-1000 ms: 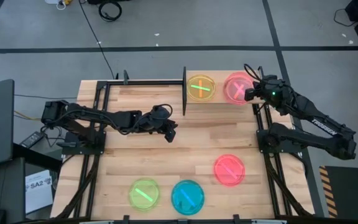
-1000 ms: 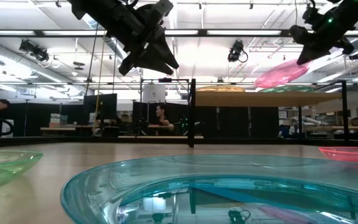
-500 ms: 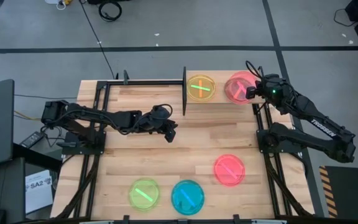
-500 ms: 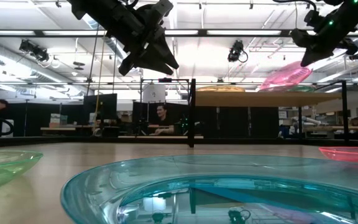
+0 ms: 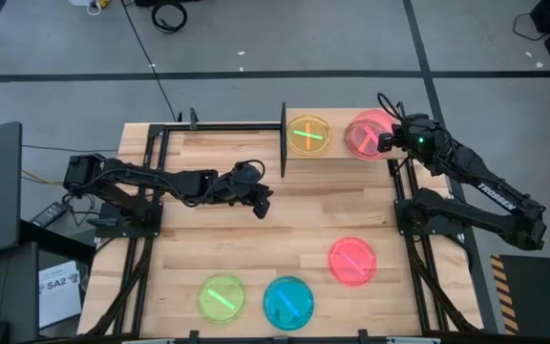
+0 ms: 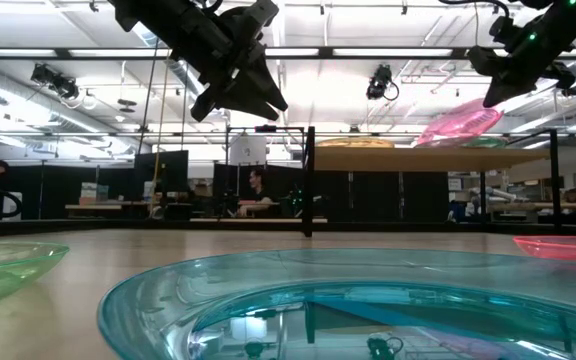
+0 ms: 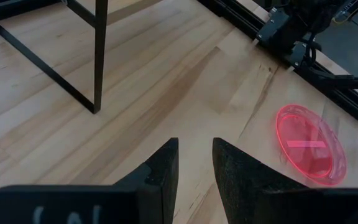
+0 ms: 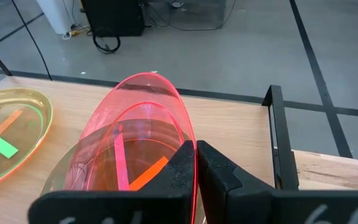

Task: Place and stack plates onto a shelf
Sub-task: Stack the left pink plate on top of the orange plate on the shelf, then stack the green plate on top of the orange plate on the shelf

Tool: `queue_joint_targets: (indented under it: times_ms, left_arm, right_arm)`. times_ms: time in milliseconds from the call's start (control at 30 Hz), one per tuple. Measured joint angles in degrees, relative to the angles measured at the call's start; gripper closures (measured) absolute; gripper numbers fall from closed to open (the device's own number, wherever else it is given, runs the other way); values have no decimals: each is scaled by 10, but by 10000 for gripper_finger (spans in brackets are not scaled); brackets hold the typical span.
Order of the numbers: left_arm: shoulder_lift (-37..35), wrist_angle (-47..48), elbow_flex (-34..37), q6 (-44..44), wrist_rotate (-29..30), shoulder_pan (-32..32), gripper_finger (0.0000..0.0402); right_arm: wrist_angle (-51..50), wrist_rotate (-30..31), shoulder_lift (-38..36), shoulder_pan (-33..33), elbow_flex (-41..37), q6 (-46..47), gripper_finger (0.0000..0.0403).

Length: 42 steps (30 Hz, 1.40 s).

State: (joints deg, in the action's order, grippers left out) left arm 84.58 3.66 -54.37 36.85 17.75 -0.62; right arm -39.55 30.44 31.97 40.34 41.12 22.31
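On the light-wood shelf [image 5: 338,153] a green plate [image 5: 308,135] lies on top of an orange one. Beside that stack, a pink plate [image 5: 364,134] hangs tilted over another plate [image 8: 61,180], with my right gripper [image 5: 386,143] shut on it. My left gripper [image 5: 261,204] hovers open over the middle of the table, with nothing between its fingers [image 7: 229,168]. A pink plate [image 5: 352,260], a teal plate [image 5: 287,302] and a green plate [image 5: 222,297] lie flat on the table near its front edge. My right gripper pinches the pink plate's rim [image 8: 188,146] between its two fingers, on the side toward the table's right edge. The fingers come from the right, slanting down. The plate [image 6: 458,122] is tilted, its held edge high and its opposite edge low over the shelf [image 6: 408,158]. Whether that low edge rests on the plate beneath cannot be told.
A black post [image 5: 284,141] stands at the shelf's left end, and black rails [image 5: 404,191] run along the table's sides. Bare wood lies between the shelf and the three plates at the front. People sit in the room beyond the table [image 6: 258,190].
My right gripper has shifted a little toward the table's right edge with the pink plate, which stays tilted over the shelf.
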Motion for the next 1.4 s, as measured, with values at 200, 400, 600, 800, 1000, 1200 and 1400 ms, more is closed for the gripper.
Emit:
queue_joint_targets:
  times_ms: [200, 400, 600, 800, 1000, 1200, 1400]
  left_arm:
    - [0, 0, 0, 0, 0, 0, 296]
    - [0, 0, 0, 0, 0, 0, 296]
    - [0, 0, 0, 0, 0, 0, 296]
    - [0, 0, 0, 0, 0, 0, 296]
    - [0, 0, 0, -17, -41, 0, 296]
    - [0, 2, 0, -35, -122, 0, 296]
    - [-1, 55, 0, -35, -217, -1, 296]
  right_arm:
    - [0, 0, 0, 0, 0, -16, 365]
    - [0, 0, 0, 0, 0, -23, 335]
    - [0, 0, 0, 0, 0, -26, 302]
    - [0, 0, 0, 0, 0, -26, 269]
    - [0, -28, 0, 0, 0, -26, 235]
    - [0, -104, 0, 0, 0, -26, 218]
    - [0, -215, 0, 0, 0, -17, 219]
